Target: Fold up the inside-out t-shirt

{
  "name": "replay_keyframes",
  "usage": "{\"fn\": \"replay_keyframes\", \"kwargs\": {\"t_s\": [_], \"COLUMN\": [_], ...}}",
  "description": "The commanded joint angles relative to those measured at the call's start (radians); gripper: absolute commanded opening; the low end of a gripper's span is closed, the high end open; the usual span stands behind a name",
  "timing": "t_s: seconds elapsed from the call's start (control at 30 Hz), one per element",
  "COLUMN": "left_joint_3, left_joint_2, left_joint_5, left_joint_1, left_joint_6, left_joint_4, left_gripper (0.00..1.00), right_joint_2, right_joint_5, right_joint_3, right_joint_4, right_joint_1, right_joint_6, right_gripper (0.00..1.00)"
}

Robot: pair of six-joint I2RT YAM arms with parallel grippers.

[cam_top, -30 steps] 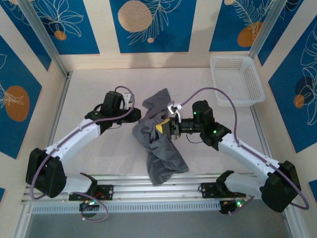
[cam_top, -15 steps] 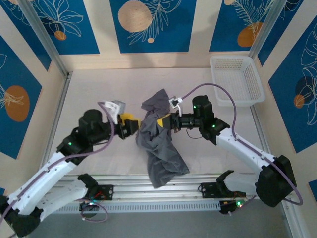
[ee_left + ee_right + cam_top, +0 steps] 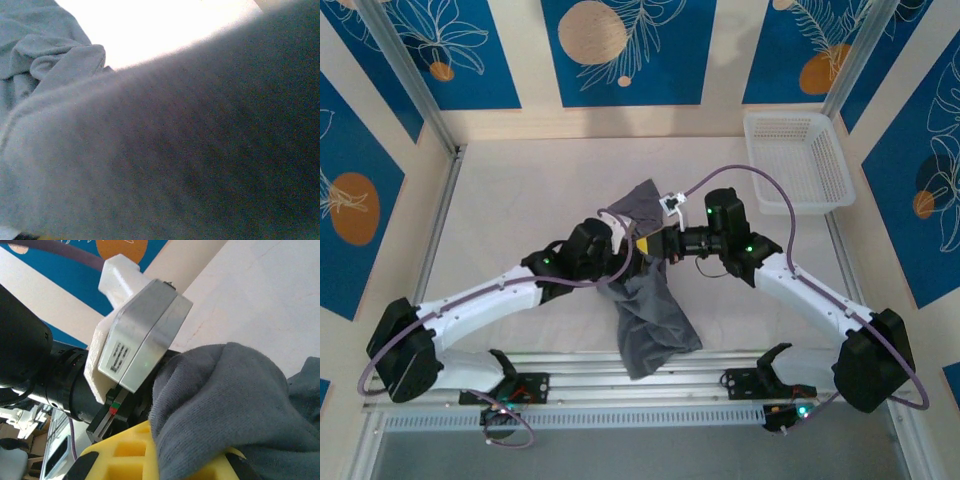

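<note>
The inside-out t-shirt (image 3: 655, 315) is a dark grey crumpled bundle in the middle of the table, trailing toward the front edge. My right gripper (image 3: 652, 245) is shut on a fold near the bundle's upper part. In the right wrist view that cloth (image 3: 235, 390) bulges up between its yellow fingers (image 3: 125, 455). My left gripper (image 3: 625, 256) presses into the shirt from the left, right beside the right gripper. Its jaws are buried in the fabric. In the left wrist view, grey cloth (image 3: 150, 150) lies right against the lens. The left arm's wrist camera box (image 3: 140, 335) sits close to the right fingers.
A white basket (image 3: 800, 207) stands at the back right corner. Aluminium rails (image 3: 640, 390) run along the front edge between the arm bases. Patterned blue walls and metal posts close in the table on three sides.
The left arm pulled back to the left, away from the shirt, then pushed in again into the cloth beside the right gripper. The right gripper kept its hold and barely moved.
</note>
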Motion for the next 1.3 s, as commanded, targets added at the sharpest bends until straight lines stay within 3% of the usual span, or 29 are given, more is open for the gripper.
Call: {"fn": "replay_keyframes", "kwargs": {"t_s": [0.0,0.07,0.23,0.33,0.47,0.57,0.7,0.77,0.83,0.93,1.03,1.1,1.17,1.27], "left_joint_3": [0.035,0.039,0.084,0.107,0.122,0.117,0.126,0.123,0.125,0.137,0.147,0.157,0.162,0.162], "left_joint_2": [-0.055,-0.120,-0.218,-0.216,-0.228,-0.231,-0.197,-0.179,-0.163,-0.149,-0.144,-0.151,-0.166,-0.193], "left_joint_5": [-0.037,0.003,0.366,0.492,0.502,0.494,0.459,0.460,0.462,0.458,0.456,0.440,0.416,0.417], "left_joint_1": [0.008,0.030,0.159,0.198,0.219,0.229,0.233,0.232,0.232,0.232,0.233,0.232,0.235,0.255], "left_joint_6": [-0.026,-0.046,-0.180,-0.267,-0.288,-0.303,-0.300,-0.312,-0.313,-0.318,-0.334,-0.337,-0.343,-0.365], "left_joint_4": [-0.009,-0.031,-0.033,-0.007,-0.017,-0.001,-0.036,-0.028,-0.022,-0.024,-0.013,-0.024,-0.037,-0.039], "left_gripper": [0.08,0.00,0.00,0.00,0.00,0.00,0.00,0.00,0.00,0.00,0.00,0.00,0.00,0.05], "right_joint_2": [-0.031,-0.025,0.099,0.195,0.188,0.117,-0.105,-0.229,-0.307,-0.281,-0.166,-0.098,-0.053,-0.063], "right_joint_5": [0.065,0.118,0.126,0.152,0.185,0.212,0.281,0.302,0.350,0.545,0.646,0.723,0.781,0.824], "right_joint_3": [0.020,0.010,0.011,0.042,0.040,0.045,0.020,-0.019,-0.062,-0.031,0.015,0.052,0.068,0.014], "right_joint_4": [-0.071,-0.106,-0.183,-0.229,-0.216,-0.258,-0.277,-0.216,-0.135,-0.154,-0.160,-0.204,-0.234,-0.221], "right_joint_1": [-0.021,-0.054,-0.151,-0.181,-0.209,-0.204,-0.185,-0.136,-0.012,0.169,0.253,0.273,0.273,0.264], "right_joint_6": [-0.003,0.003,-0.065,-0.101,-0.051,-0.045,-0.024,-0.007,-0.049,-0.116,-0.134,-0.129,-0.130,-0.134], "right_gripper": [0.00,0.00,0.04,0.06,0.14,0.33,0.44,0.47,0.51,0.62,0.65,0.64,0.54,0.07]}}
